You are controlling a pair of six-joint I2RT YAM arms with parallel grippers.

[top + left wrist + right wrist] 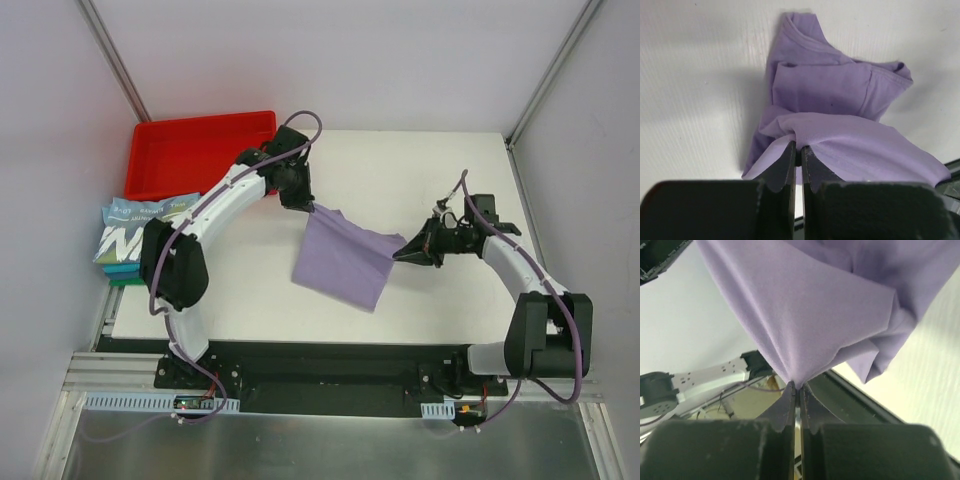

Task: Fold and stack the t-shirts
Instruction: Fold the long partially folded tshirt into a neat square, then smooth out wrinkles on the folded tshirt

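Two tools are on one garment, both gripping.

Left tool (312, 204): fingers pressed together, pinching an edge of the lavender shirt (345, 262). The left wrist view shows cloth caught between the closed fingers. Beyond them the collar and a sleeve lie bunched on the counter (430, 170).

Right tool (797, 386): also pressed together, nipping a peak of the same shirt at the fingertips. The rest of the cloth drapes away from it in loose folds.

Shirt position: mid-counter, between the two arms. It is held at its far-left corner by the left tool and at its right corner by the right tool. The held edge is lifted, and the lower part appears to rest on the counter.

Progress, judged from the layout:
- Done: a folded stack (140, 235) sits at the left edge of the counter, just nearside of the red tray (195, 150). Light blue with white lettering is on top, with teal and green edges showing beneath. The number of layers cannot be told for certain.
- In hand: the lavender shirt looks doubled over but uneven, with the sleeve and collar rumpled. It is not yet a tidy rectangle.
- Left: finish the folds on this shirt, flatten it, then carry it to the stack, which is well apart from it to the left.

The top view shows no other loose shirt, so this is probably the last one. Estimate: task well past halfway.
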